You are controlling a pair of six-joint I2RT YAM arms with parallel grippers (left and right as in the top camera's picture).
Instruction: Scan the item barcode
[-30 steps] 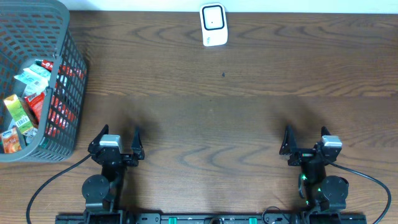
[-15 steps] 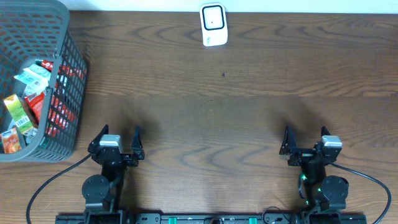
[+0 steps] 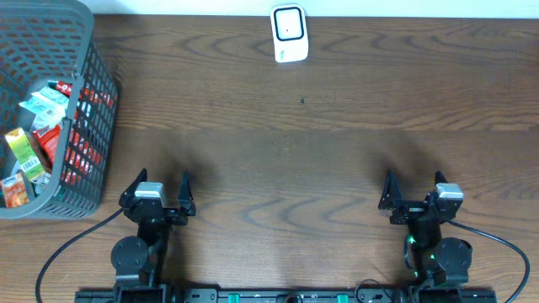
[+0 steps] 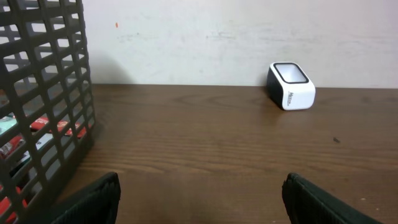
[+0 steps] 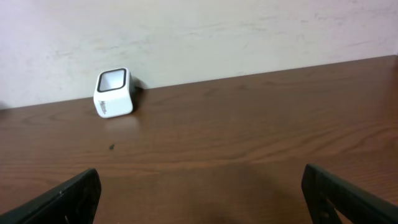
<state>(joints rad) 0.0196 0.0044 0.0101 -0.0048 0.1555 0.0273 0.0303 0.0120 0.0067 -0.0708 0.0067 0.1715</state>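
The things to be scanned, a jumble of colourful cartons and packets [image 3: 34, 139], lie inside the grey plastic mesh basket [image 3: 97, 101] at the upper left of the overhead frame. None has been taken out, and which one will be picked cannot be told. No barcode is legible at this size.

The white box-shaped barcode scanner [image 3: 289, 34] with its dark window stands at the top centre of the frame, against the pale wall [image 4: 199, 37] and well apart from the basket. Both wrist views show it upright and unobstructed.

The left tool [image 3: 160, 185] sits at the lower left, near the basket's lower corner but not touching it. Its fingers are spread wide with nothing between them. The right tool [image 3: 413, 189] sits at the lower right, also spread wide and empty. Bare dark wooden tabletop [image 3: 295, 151] lies between the tools and the scanner.

Nothing has changed over the last second: neither arm has moved, no item has shifted and both tools have kept their width. By that showing the task has not started. The likely first step falls to the left arm, which is nearest the basket: reach over the rim, pick one item and carry it to the scanner's window.
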